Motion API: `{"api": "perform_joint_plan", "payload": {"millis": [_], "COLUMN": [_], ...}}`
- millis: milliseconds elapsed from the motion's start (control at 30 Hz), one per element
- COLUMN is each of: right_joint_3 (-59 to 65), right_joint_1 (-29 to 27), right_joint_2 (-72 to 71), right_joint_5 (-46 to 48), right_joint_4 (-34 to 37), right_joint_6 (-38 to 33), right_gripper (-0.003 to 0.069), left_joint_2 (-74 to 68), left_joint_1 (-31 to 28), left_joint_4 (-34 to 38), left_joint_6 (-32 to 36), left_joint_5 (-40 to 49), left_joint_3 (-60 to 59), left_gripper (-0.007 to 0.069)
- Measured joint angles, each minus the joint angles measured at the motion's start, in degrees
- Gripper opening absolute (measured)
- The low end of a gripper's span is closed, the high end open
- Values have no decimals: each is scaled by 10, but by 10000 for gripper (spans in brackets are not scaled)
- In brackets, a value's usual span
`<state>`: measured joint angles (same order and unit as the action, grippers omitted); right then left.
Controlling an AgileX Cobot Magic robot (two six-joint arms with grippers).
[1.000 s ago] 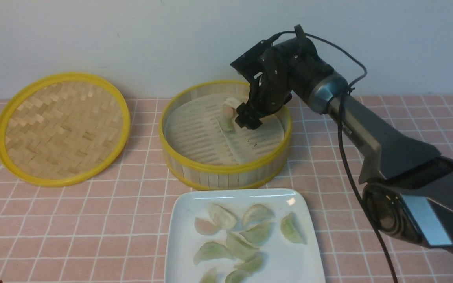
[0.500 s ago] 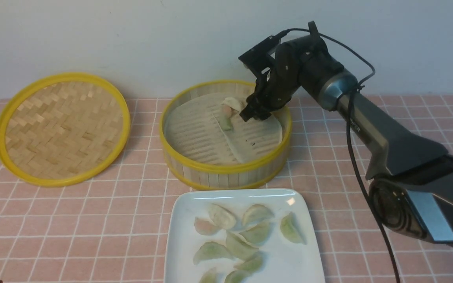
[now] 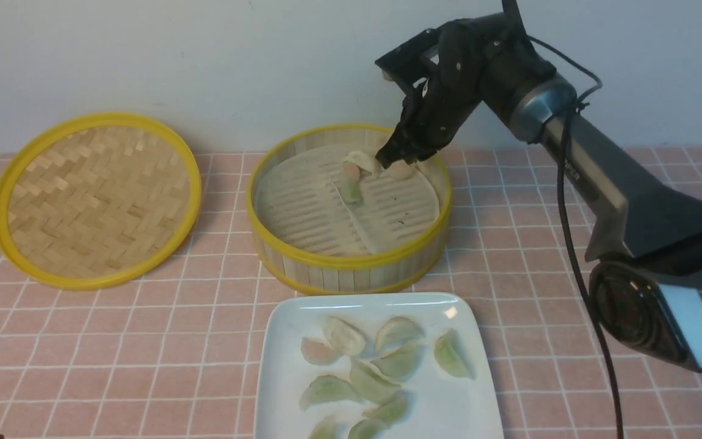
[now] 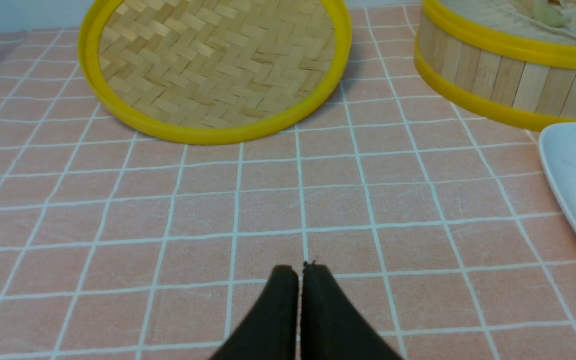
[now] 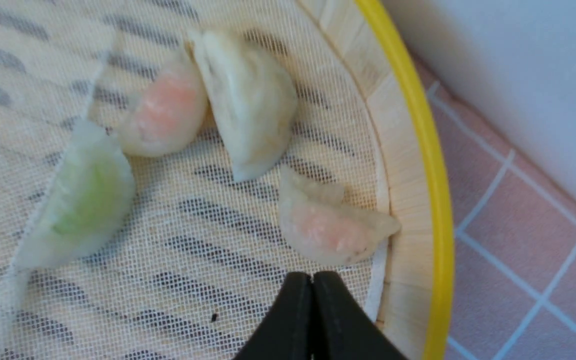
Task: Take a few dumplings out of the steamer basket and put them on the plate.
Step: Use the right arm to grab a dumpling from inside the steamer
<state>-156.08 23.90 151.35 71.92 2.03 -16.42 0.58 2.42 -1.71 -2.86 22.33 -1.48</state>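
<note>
— How many dumplings [image 5: 245, 100] sit in the steamer basket [image 3: 345, 262]?
— Four: two pinkish, one green, one whitish. Ten lie on the plate [image 3: 278, 341].
— Claws?
— The right claw [image 3: 387, 160] is pinched closed, empty, above the basket; the left claw [image 4: 300, 267] is closed over the desk [image 4: 168, 200].

Lighting is bright, soft and even in all views. The woven lid [image 3: 95, 201] casts a faint, soft-edged shadow on the tablecloth [image 3: 144, 341] to its right, indicating light from above and left. The plate [image 3: 479, 390] carries a small glare spot at its far right corner and thin streaks along its far rim. The front view is slightly soft. The right wrist view is softest: the dumplings [image 5: 248, 100] lack crisp edges.
</note>
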Motion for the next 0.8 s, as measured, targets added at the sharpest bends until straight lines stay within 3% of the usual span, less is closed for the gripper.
{"api": "perform_joint_plan", "payload": {"millis": [100,200,367,533,700,800], "right_joint_3": [0,0,0,0,0,0], "right_joint_1": [0,0,0,-3,-4,-4], "right_joint_2": [1,8,31,60,65,65], "right_joint_5": [-6,-44,-86,-109,-121,-116], "right_joint_4": [10,25,37,35,38,40], "right_joint_6": [-30,-71,-131,-141,-143,-129], "right_gripper": [14,90,290,470,494,414], "left_joint_2": [0,0,0,0,0,0], "left_joint_1": [0,0,0,0,0,0], "left_joint_4": [0,0,0,0,0,0], "left_joint_6": [0,0,0,0,0,0], "left_joint_5": [0,0,0,0,0,0], "left_joint_3": [0,0,0,0,0,0], "left_gripper": [-6,-6,-6,-6,-6,-6]}}
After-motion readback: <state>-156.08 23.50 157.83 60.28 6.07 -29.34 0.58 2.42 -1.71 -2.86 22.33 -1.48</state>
